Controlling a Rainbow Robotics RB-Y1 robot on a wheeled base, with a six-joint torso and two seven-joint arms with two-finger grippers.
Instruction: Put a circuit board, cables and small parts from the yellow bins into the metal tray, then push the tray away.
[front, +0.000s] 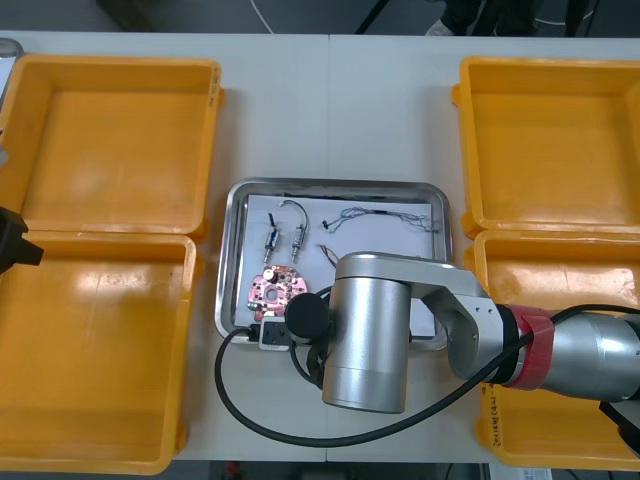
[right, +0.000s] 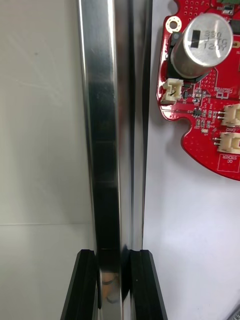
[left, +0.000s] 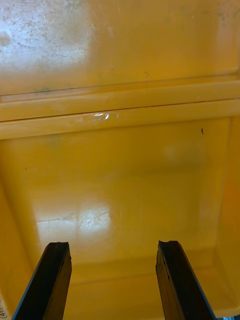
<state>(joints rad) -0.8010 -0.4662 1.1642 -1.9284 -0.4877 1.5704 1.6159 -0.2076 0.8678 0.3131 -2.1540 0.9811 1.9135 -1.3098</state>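
polished metal tray (right: 102, 125) seems stiff, slick — right gripper (right: 114, 256) clamps its near rim, the sound hold; left gripper (left: 112, 246) gapes over yellow bin (left: 125, 175).

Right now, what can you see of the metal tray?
The metal tray is rectangular with rounded corners, a shiny steel rim and a white inside. It lies flat on the table between the yellow bins, holding a red circuit board, thin cables and small metal parts. The right gripper is shut on its near rim, one finger outside, one inside.
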